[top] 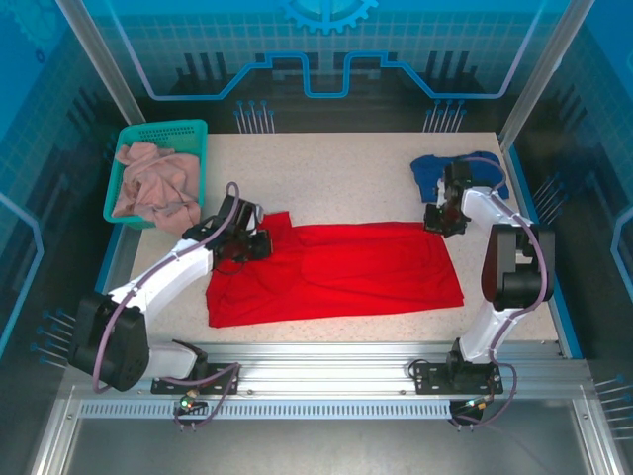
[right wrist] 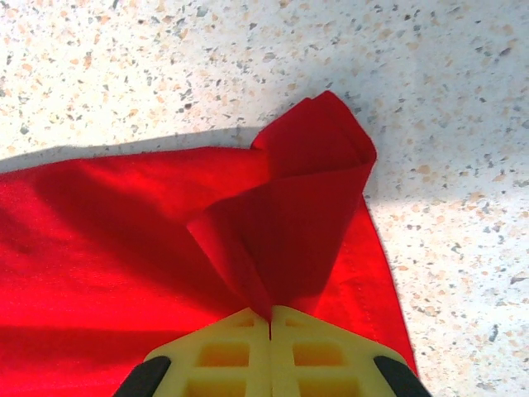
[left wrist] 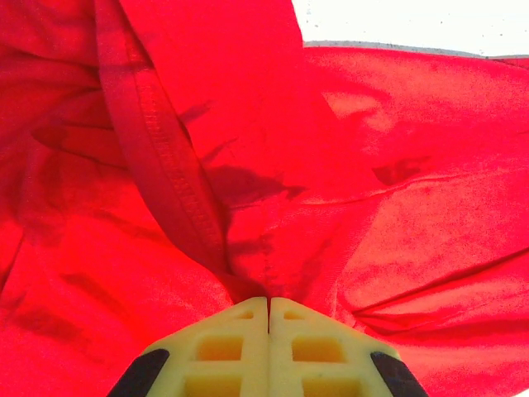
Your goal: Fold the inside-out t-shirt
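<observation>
Slip risk at two pinched corners

Worktop (top: 346, 168) lies bare beyond the red t-shirt (top: 336, 272), spread across its middle: room to carry cloth. Green basket (top: 168, 129) crowds the left, blue shirt (top: 427, 168) the right; either could snag. Left pincer (left wrist: 269, 304) and right pincer (right wrist: 271, 314), pressed together, pinch thin t-shirt folds that uneven pulling may free.
</observation>
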Action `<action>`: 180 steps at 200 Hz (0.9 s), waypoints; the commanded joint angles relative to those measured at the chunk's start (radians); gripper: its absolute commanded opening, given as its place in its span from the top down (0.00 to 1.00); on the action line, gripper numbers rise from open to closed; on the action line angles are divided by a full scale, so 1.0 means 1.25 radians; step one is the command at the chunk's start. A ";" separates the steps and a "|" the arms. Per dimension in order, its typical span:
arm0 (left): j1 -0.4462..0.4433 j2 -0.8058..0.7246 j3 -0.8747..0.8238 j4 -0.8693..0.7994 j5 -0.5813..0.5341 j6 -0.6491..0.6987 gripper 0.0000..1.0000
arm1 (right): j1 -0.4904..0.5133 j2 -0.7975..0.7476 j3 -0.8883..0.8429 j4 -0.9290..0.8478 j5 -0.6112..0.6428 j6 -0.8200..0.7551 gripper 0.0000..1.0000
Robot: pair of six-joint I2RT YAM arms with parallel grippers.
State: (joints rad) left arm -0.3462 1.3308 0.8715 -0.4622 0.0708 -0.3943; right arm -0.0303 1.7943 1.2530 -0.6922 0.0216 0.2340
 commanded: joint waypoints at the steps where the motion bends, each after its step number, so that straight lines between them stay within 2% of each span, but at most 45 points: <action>1: -0.011 -0.003 -0.030 -0.017 0.021 -0.010 1.00 | -0.013 0.023 0.021 -0.033 0.013 -0.009 0.93; 91: -0.021 0.094 -0.081 0.052 0.017 -0.022 1.00 | -0.003 0.064 -0.011 -0.027 0.026 0.009 0.86; 135: -0.021 0.093 -0.088 0.048 0.009 -0.026 1.00 | -0.003 0.037 -0.021 -0.036 0.058 0.011 0.73; 157: -0.021 0.056 -0.088 0.027 0.012 -0.029 0.87 | 0.003 -0.017 -0.027 -0.043 0.063 0.019 0.64; 180: -0.021 -0.023 -0.084 0.010 -0.016 -0.027 0.60 | 0.018 -0.105 -0.044 -0.028 0.073 0.025 0.57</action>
State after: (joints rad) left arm -0.3660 1.4120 0.7753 -0.4145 0.0750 -0.4263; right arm -0.0288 1.8034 1.2118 -0.7132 0.0887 0.2489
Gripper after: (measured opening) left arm 0.302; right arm 0.406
